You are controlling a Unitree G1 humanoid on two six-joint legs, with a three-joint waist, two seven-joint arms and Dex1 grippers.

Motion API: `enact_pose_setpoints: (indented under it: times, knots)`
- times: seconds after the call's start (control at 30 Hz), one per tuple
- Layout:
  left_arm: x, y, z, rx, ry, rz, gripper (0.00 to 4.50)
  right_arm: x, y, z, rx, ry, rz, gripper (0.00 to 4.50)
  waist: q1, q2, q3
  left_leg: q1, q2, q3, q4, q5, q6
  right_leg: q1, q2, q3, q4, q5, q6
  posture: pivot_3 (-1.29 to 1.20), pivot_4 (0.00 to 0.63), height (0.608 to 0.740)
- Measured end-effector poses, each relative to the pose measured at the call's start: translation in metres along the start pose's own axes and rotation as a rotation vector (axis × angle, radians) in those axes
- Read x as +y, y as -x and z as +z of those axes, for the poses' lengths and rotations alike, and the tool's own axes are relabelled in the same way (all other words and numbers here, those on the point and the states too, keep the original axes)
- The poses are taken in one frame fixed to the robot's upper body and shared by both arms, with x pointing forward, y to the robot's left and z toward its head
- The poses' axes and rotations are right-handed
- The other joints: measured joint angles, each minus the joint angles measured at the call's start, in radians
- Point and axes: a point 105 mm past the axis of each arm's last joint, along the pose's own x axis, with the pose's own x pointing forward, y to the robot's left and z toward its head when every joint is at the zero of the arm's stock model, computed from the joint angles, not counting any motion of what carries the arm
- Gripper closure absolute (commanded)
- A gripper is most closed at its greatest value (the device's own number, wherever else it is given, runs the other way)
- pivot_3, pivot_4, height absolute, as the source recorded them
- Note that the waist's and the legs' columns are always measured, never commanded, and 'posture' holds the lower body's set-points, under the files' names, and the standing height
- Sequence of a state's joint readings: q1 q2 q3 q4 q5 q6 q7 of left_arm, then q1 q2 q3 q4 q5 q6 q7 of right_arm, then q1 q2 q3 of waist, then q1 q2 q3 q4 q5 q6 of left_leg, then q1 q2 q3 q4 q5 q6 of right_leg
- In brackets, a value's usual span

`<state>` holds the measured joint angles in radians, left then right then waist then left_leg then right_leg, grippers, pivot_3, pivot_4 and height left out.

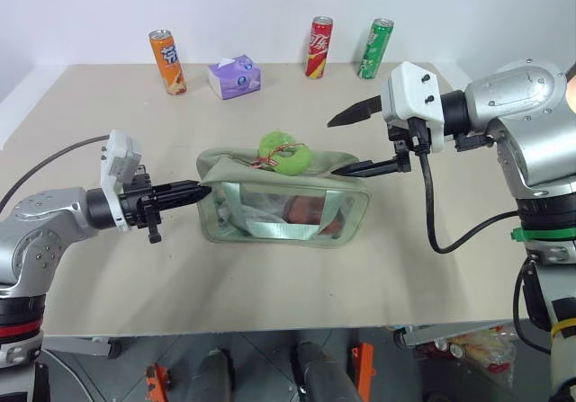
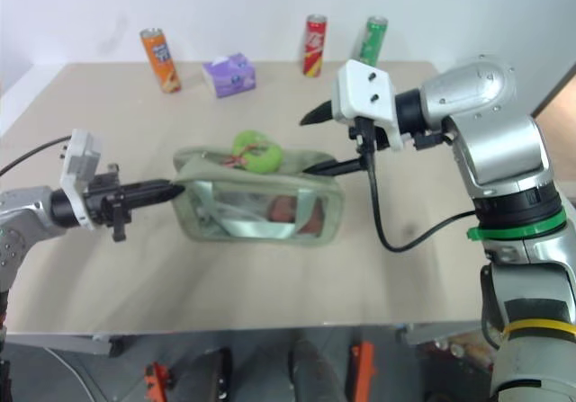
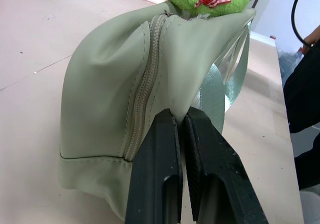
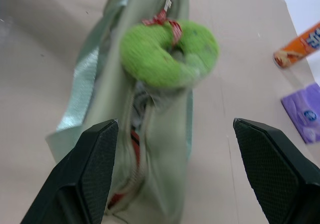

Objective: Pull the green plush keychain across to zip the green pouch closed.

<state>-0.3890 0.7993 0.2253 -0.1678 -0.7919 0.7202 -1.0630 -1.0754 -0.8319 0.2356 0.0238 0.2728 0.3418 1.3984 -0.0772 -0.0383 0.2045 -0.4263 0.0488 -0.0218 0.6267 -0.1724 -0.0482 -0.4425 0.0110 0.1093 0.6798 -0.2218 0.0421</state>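
The green pouch (image 1: 283, 209) lies mid-table with its clear window facing me. The green plush keychain (image 1: 284, 153) rests on its top zipper, about midway along. My left gripper (image 1: 202, 191) is shut on the fabric at the pouch's left end (image 3: 110, 83), its fingers (image 3: 160, 154) pinching a fold beside the closed zipper. My right gripper (image 1: 335, 147) hovers open at the pouch's right end, pointing left toward the plush (image 4: 167, 53), with nothing between its fingers (image 4: 95, 164). From the plush to the right end the zipper gapes.
Along the far edge of the table stand an orange can (image 1: 167, 61), a purple tissue pack (image 1: 234, 75), a red can (image 1: 320, 48) and a green can (image 1: 375, 49). The table's front edge (image 1: 270, 330) runs well below the pouch.
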Motion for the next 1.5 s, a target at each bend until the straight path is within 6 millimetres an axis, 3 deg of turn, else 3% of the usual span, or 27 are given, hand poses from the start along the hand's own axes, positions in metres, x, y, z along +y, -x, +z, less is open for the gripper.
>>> enact_pose_setpoints:
  times: [0.37,0.7,1.43,1.47,1.5]
  knots:
    - [0.001,0.001,0.0,-0.006,0.006,0.012,4.5,-0.005,-0.014,0.029,-0.105,0.067,0.037,0.7,-0.001,0.0,0.0,0.0,0.0,0.0,0.0,0.0,0.0,0.0,0.0,0.0,0.0,0.0,0.0,0.0,0.15,0.74]
    - [0.001,0.001,0.001,-0.009,0.008,0.011,4.5,-0.008,-0.013,0.017,-0.039,0.142,0.016,0.7,0.0,0.0,0.0,0.0,0.001,0.0,-0.001,0.0,0.0,0.0,0.0,-0.001,0.0,0.0,0.0,0.0,0.15,0.74]
    - [0.002,0.0,0.002,-0.014,0.011,0.019,4.5,-0.007,-0.052,0.011,-0.008,0.253,0.007,0.7,0.0,0.0,0.0,0.0,0.001,0.0,-0.001,0.0,0.0,0.0,0.0,-0.001,0.0,0.0,0.0,0.0,0.15,0.74]
    - [0.002,0.0,0.002,-0.015,0.011,0.02,4.5,-0.007,-0.052,0.011,-0.01,0.252,0.009,1.22,0.0,0.0,0.0,0.0,0.0,0.0,-0.001,0.0,0.0,0.0,0.0,-0.001,0.0,0.0,0.0,0.0,0.15,0.74]
    - [0.002,0.0,0.002,-0.015,0.011,0.021,4.5,-0.007,-0.053,0.011,-0.011,0.252,0.013,1.44,0.0,0.0,0.0,0.0,0.0,0.0,-0.001,0.0,0.0,0.0,0.0,-0.001,0.0,0.001,0.0,0.0,0.15,0.74]
